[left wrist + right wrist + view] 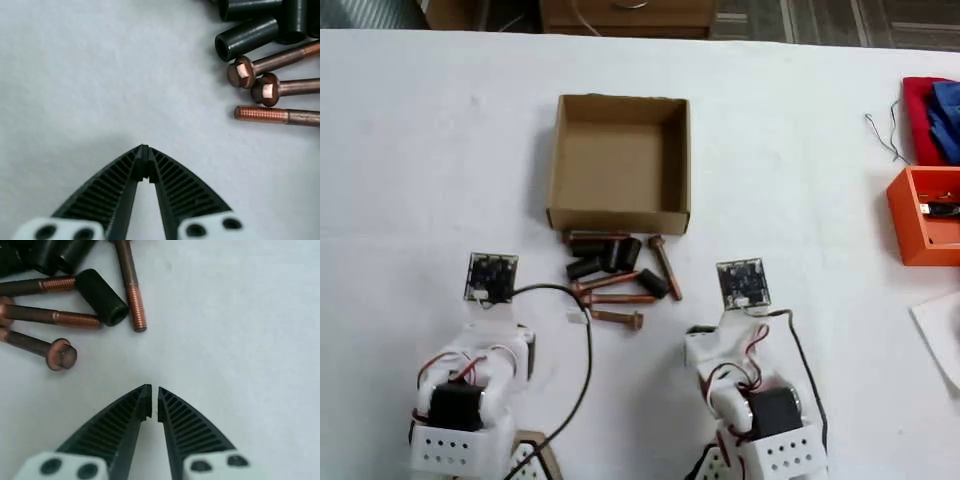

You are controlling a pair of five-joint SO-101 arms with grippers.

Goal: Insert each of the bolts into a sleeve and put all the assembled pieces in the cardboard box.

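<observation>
Black left claw (pixel 145 151): tips together, gripping nothing. Right claw (pixel 154 392): all but together, empty, short of the copper bolts (pixel 131 286).

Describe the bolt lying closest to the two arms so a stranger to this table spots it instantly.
Find the cardboard box mid-table; before its front wall lies a heap of black sleeves and copper bolts. Take the bolt at the heap's edge farthest from the box, nearest the arms. Its head points the opposite way from the two bolts beside it.
</observation>
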